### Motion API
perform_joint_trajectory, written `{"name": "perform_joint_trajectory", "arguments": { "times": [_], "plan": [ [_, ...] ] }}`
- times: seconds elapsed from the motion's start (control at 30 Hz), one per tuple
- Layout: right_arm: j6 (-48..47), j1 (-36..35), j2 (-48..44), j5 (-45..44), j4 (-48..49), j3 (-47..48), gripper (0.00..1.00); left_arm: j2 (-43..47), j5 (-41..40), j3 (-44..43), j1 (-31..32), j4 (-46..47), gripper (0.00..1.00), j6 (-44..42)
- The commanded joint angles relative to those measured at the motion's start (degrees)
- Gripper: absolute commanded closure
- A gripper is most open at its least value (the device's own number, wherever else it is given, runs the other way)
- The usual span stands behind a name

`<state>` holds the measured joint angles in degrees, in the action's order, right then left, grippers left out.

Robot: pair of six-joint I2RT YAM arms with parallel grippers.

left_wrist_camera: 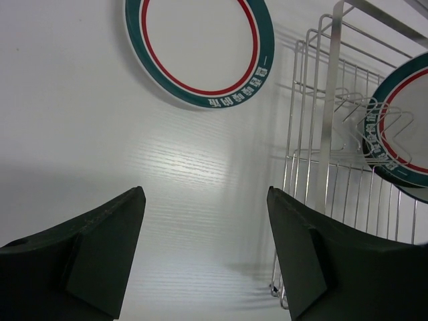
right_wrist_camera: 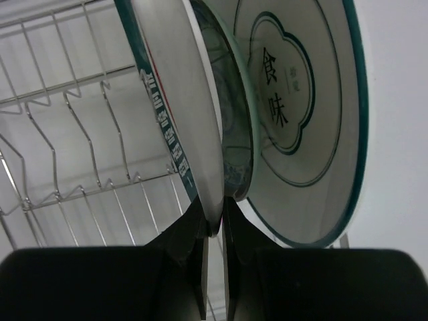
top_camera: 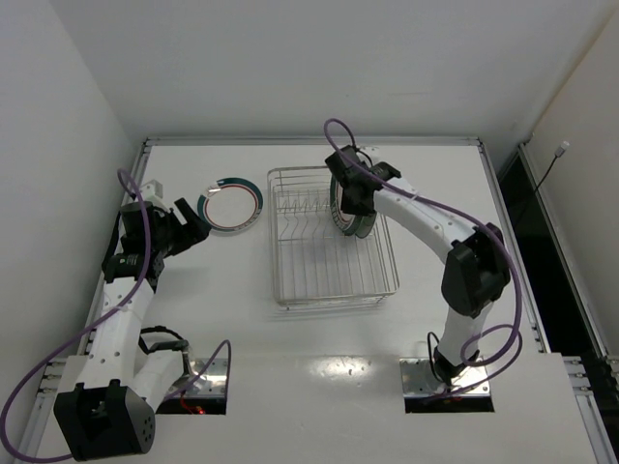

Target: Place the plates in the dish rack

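White table [top_camera: 242,333], one plate [top_camera: 231,209] beside dish rack [top_camera: 338,301].

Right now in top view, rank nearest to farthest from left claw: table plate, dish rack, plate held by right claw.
1. Table plate, beside the left claw.
2. Dish rack, mid-table.
3. Held plate, in the right claw, rack's right side.

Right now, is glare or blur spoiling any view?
Top external: a small glare patch on the table, low centre. Left wrist: soft sheen on the table, flat plate sharp. Right wrist: held plate soft up close; right tool in shadow.
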<state>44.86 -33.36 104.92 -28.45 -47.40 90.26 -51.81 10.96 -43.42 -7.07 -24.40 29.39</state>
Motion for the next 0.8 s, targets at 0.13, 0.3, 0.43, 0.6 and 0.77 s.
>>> {"name": "perform_joint_trajectory", "arguments": {
  "times": [0.13, 0.3, 0.43, 0.6, 0.77],
  "plan": [
    [2.5, 1.1, -3.3, 11.7, 5.1, -6.6, 0.99, 0.0, -1.9, -0.7, 0.5, 0.1, 0.27, -0.4],
    [2.5, 1.6, -6.0, 15.9, 8.5, -9.7, 0.91, -1.1, -1.9, -0.7, 0.5, 0.1, 0.25, -0.4],
    [2.5, 1.1, -8.2, 18.2, 9.1, -11.1, 0.89, -2.1, -1.9, -0.7, 0.5, 0.1, 0.25, 0.1],
    [2.5, 0.6, -10.3, 20.3, 10.7, -14.7, 0.8, -3.4, -2.4, -0.7, 0.5, 0.1, 0.25, 0.1],
    [1.0, 2.0, -12.1, 20.8, 9.3, -14.1, 0.62, -4.0, -2.4, 0.2, 0.5, 1.0, 0.24, 2.6]
  ]
}}
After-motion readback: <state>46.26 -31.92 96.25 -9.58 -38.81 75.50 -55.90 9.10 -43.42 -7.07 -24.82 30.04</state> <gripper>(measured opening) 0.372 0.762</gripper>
